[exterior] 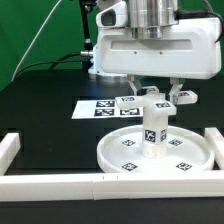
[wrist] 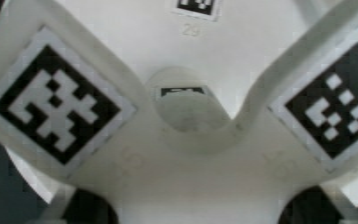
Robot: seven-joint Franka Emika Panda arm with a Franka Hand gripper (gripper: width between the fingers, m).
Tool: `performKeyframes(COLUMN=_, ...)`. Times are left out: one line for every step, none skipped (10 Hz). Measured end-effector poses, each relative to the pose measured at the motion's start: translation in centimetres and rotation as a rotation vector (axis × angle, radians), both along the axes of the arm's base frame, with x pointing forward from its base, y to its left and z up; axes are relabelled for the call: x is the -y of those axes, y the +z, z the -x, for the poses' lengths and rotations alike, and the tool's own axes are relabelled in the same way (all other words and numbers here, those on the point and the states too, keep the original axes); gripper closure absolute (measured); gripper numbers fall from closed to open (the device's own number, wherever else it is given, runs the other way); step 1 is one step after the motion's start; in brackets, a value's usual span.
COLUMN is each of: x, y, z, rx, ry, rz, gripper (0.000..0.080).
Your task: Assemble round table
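The round disc top (exterior: pixel 120 152) lies flat on the table near the front. The short cylinder leg (exterior: pixel 155 130) stands upright on its middle. The cross-shaped base (exterior: pixel 150 101) sits at the top of the leg, its tagged arms spreading to both sides. My gripper (exterior: pixel 157 92) comes straight down on it and is shut on the base. In the wrist view the base (wrist: pixel 176 170) fills the picture, with two tagged arms (wrist: pixel 51 95) and the leg showing through the gap between them. Dark fingers (wrist: pixel 91 205) show on either side of one arm.
The marker board (exterior: pixel 100 108) lies behind the disc top. White border rails run along the front (exterior: pixel 50 185), the exterior view's left (exterior: pixel 10 145) and right (exterior: pixel 212 140). A green screen and cables are at the back.
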State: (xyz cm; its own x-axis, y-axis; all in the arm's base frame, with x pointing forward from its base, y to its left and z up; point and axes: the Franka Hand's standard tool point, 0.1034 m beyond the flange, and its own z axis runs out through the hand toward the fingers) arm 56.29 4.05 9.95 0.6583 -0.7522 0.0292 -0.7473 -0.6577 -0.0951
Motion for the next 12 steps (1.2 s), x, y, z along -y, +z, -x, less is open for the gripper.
performKeyframes(x=0.05, y=0.04, z=0.02, rx=0.008, ry=-0.085, rz=-0.015, gripper=0.0360)
performKeyframes(x=0.08, y=0.03, z=0.07, rx=0.015, ry=-0.192, rz=-0.037, gripper=0.0360)
performKeyframes(x=0.10, y=0.04, z=0.09, rx=0.014, ry=-0.275, rz=-0.048, gripper=0.0360)
performKeyframes(x=0.21, y=0.05, z=0.09, rx=0.012, ry=-0.320, rz=-0.059, gripper=0.0360)
performKeyframes(x=0.14, y=0.10, z=0.23, rx=-0.010, ry=-0.272, rz=-0.049, gripper=0.0359)
performKeyframes(x=-0.06, y=0.26, z=0.17, rx=-0.033, ry=-0.259, rz=-0.043, gripper=0.0359)
performKeyframes(x=0.07, y=0.15, z=0.10, rx=-0.034, ry=-0.360, rz=-0.063, gripper=0.0359)
performKeyframes(x=0.10, y=0.12, z=0.11, rx=-0.038, ry=-0.406, rz=-0.070, gripper=0.0359)
performKeyframes(x=0.11, y=0.10, z=0.07, rx=-0.038, ry=-0.478, rz=-0.084, gripper=0.0359)
performKeyframes(x=0.11, y=0.08, z=0.03, rx=-0.032, ry=-0.650, rz=-0.112, gripper=0.0359)
performKeyframes(x=0.04, y=0.05, z=0.07, rx=-0.028, ry=-0.772, rz=-0.122, gripper=0.0359)
performKeyframes(x=0.09, y=0.04, z=0.06, rx=-0.029, ry=-0.826, rz=-0.124, gripper=0.0359)
